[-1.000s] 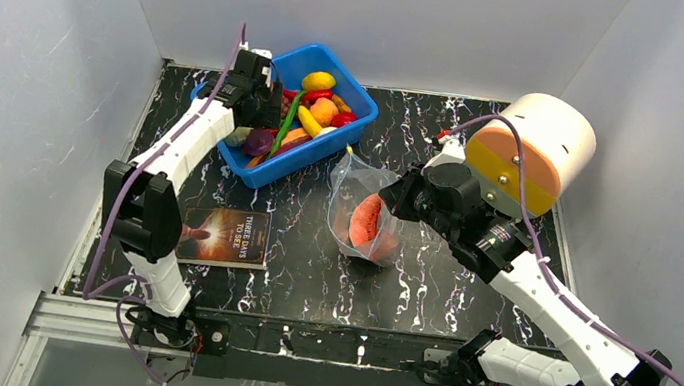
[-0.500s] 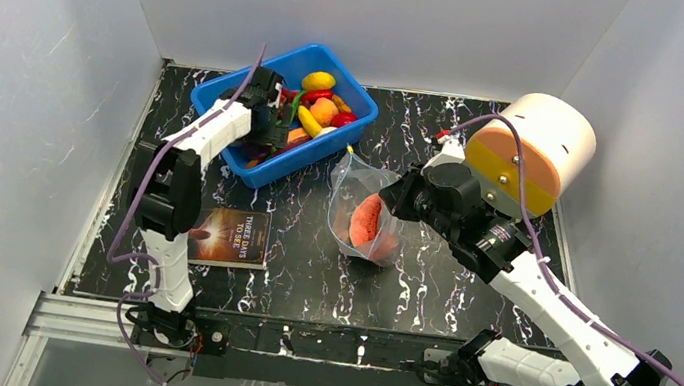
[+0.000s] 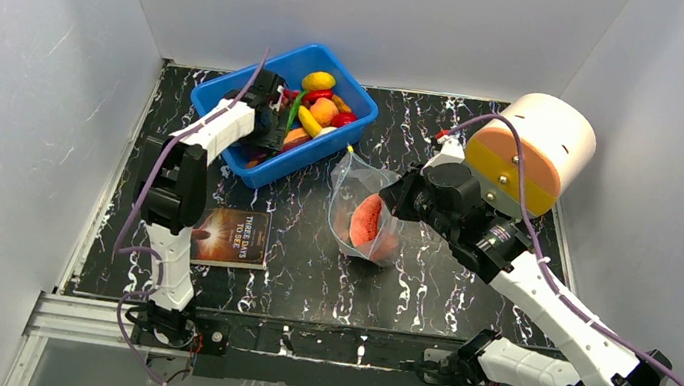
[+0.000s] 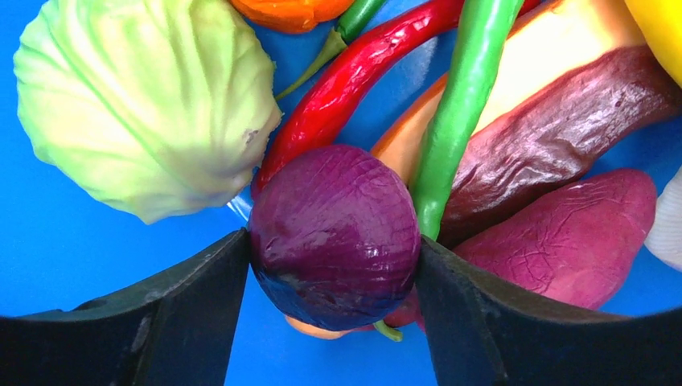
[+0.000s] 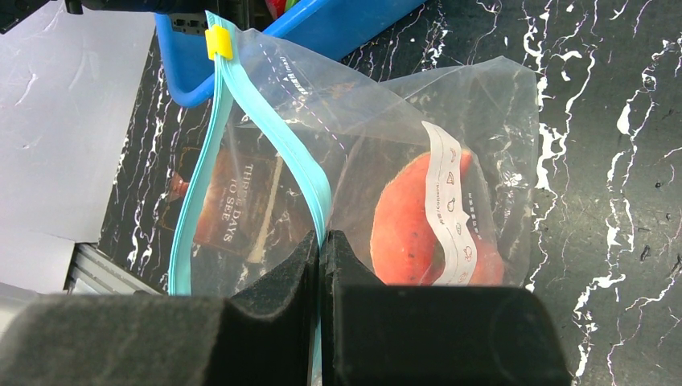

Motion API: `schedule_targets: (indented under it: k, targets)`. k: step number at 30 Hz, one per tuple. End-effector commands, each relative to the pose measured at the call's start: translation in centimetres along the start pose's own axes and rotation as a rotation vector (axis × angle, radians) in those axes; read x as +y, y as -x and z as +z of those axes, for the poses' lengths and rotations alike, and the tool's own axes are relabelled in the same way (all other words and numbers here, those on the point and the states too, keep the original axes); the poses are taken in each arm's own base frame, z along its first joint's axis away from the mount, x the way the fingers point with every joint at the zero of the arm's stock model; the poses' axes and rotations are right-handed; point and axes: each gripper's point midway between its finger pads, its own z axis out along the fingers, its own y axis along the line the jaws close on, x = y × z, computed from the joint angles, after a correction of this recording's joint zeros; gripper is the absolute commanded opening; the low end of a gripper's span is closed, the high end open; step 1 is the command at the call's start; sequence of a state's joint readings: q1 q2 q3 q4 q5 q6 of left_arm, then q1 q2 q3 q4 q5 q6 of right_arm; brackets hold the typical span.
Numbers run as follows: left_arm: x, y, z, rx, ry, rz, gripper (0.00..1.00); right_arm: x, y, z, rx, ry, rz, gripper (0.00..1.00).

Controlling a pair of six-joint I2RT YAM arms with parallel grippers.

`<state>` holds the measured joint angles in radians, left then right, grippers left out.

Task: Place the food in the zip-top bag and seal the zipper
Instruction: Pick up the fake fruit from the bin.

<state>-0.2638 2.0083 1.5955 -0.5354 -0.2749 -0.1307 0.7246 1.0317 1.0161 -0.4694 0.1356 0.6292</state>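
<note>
Over black marble table (image 3: 405,293): picking onion (image 4: 334,233) for bag (image 5: 386,104).
Squeezed at its widest by left gripper (image 3: 272,123) down in bin (image 3: 308,156) (likely the firmest hold on a round shape); pinched at zipper (image 5: 199,177) by right gripper (image 5: 320,249), propping mouth open toward bin for easy loading, with watermelon (image 5: 402,225) already inside; sealing not yet due.
</note>
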Motion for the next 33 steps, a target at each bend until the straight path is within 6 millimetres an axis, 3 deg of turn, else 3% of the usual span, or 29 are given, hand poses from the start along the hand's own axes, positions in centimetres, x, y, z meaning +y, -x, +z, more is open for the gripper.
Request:
schedule_targets:
  k: [1, 5, 14, 17, 22, 28, 33]
  targets:
    - [0.5, 1.1, -1.7, -0.024, 0.002, 0.002, 0.64, 1.3, 1.9, -0.5, -0.067, 0.046, 0.001, 0.00]
    - [0.7, 1.5, -3.2, -0.050, -0.010, -0.008, 0.57, 1.2, 1.6, -0.4, -0.060, 0.046, 0.004, 0.00]
    - [0.7, 2.1, -7.6, -0.112, -0.076, -0.054, 0.52, 0.9, 1.1, -0.1, -0.047, 0.039, 0.010, 0.00]
    - [0.2, 2.1, -10.1, -0.148, -0.145, -0.087, 0.51, 0.8, 0.8, 0.1, -0.038, 0.033, 0.020, 0.00]
    - [-3.6, 1.2, -15.8, -0.209, -0.443, -0.139, 0.47, 1.0, 0.6, 0.5, -0.026, 0.038, 0.034, 0.00]
    - [-7.9, -1.4, -22.7, -0.241, -0.816, -0.212, 0.46, 1.4, -0.2, 1.3, 0.004, 0.056, 0.071, 0.00]
    - [-10.3, -2.5, -26.7, -0.238, -1.053, -0.273, 0.44, 1.7, -0.7, 1.7, 0.018, 0.072, 0.092, 0.00]
